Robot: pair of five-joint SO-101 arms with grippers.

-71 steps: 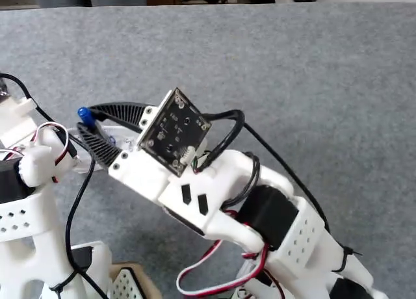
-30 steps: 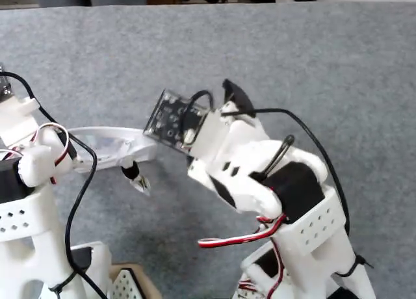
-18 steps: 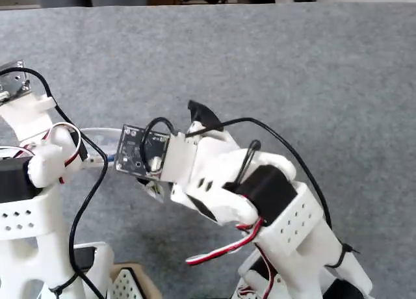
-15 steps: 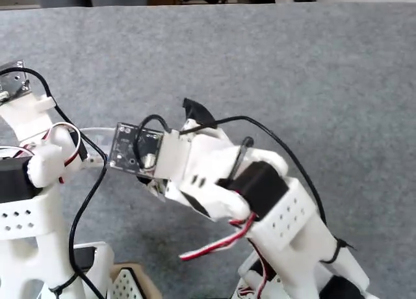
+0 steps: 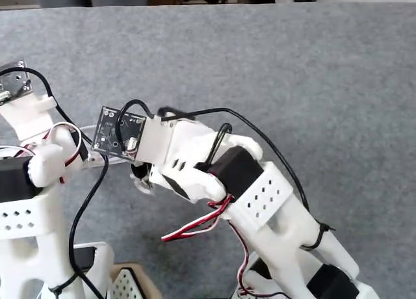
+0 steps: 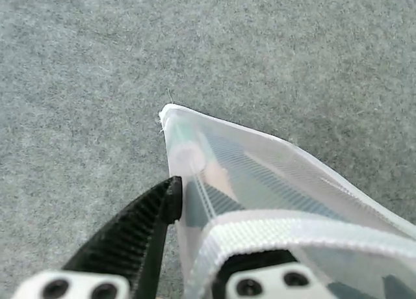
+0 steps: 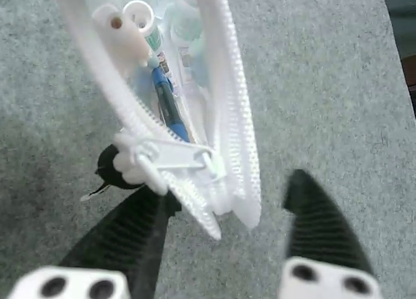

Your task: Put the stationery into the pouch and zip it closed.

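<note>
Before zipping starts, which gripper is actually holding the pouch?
The left gripper, clamped on the pouch; the right gripper is open near the zipper slider.

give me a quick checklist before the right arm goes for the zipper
1. Stationery inside the pouch: ok, the pens lie in it.
2. The left gripper clamped on the pouch: ok.
3. The right gripper open: ok.
4. The zipper pull gripped: not ok, it is free, close by one finger.
5. The white cap clear of the zipper teeth: cannot tell.
</note>
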